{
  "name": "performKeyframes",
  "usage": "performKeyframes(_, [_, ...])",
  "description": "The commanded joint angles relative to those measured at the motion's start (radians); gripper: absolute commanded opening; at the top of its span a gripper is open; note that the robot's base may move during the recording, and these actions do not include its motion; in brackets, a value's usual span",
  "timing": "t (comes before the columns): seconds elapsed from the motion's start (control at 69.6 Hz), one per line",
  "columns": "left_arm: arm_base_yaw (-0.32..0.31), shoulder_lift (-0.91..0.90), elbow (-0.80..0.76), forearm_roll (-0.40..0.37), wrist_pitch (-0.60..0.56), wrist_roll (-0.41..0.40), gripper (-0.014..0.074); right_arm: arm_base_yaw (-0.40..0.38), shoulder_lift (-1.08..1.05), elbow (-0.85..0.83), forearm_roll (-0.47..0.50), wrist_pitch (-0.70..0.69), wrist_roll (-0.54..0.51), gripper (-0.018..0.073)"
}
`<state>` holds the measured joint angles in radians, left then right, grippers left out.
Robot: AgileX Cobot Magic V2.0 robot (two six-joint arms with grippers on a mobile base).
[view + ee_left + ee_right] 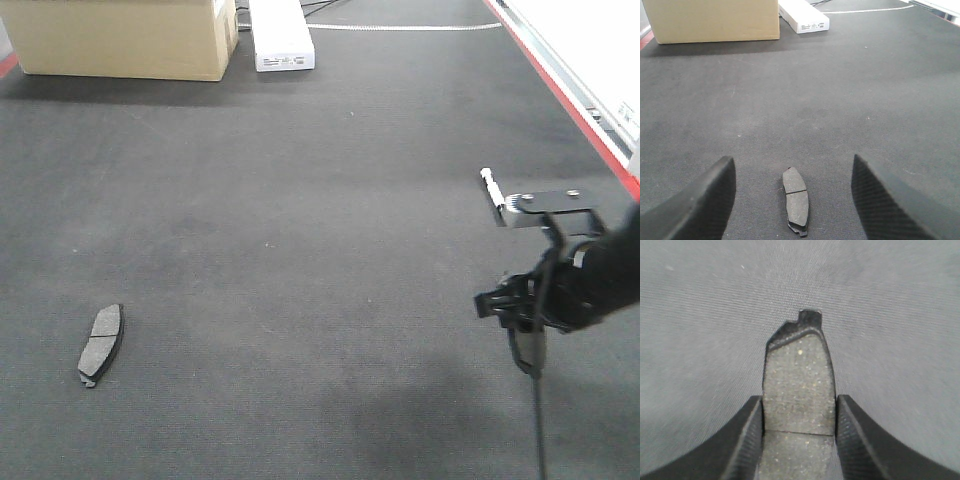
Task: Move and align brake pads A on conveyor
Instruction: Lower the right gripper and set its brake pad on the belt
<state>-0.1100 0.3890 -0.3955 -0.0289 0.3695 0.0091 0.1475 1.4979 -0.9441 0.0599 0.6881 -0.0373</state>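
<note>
Front-facing view: at the far left a cardboard box (120,35) stands on the conveyor belt (300,220), with a long white box (280,35) just beside it to the right. At the near left a loose brake pad (100,345) lies flat on the belt, friction face up, its centre groove showing, well apart from both boxes.

Left wrist view: the left gripper (792,165) is spread wide, its two dark fingers (705,200) standing either side of that loose brake pad (796,200) without touching it. The pad lies lengthwise between them, farther from the camera than the fingertips.

At the right of the front-facing view the right gripper (525,325) points down at the belt, and a red frame edge (565,95) runs along the far right.

Right wrist view: the right gripper (799,402) is closed onto a held brake pad (797,365), its fingers (747,435) pressing the pad's two long sides. The pad's notched end sticks out past the fingertips, with belt behind it.
</note>
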Motion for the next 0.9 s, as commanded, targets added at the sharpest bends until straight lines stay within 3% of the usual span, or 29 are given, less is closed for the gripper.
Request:
performKeyframes(0.0, [-0.003,0.005,-0.025,0.0,-0.064,-0.002,0.0491,-0.005,0.042,-0.077,-0.001,-0.013,-0.012,0.0034])
performKeyframes(0.661, [-0.003,0.005,-0.025,0.0,-0.064,-0.002,0.0491,-0.005,0.257,-0.139,-0.013,-0.062,-0.054,0.0055])
performKeyframes(0.776, [-0.003,0.005,-0.025,0.0,-0.064,-0.002,0.0491,-0.005,0.258,-0.14,-0.012,-0.066,-0.051,0.0108])
performKeyframes(0.891, [-0.003,0.005,-0.025,0.0,-0.064,-0.002,0.0491,-0.005,0.258,-0.14,-0.01,-0.053,-0.051,0.0232])
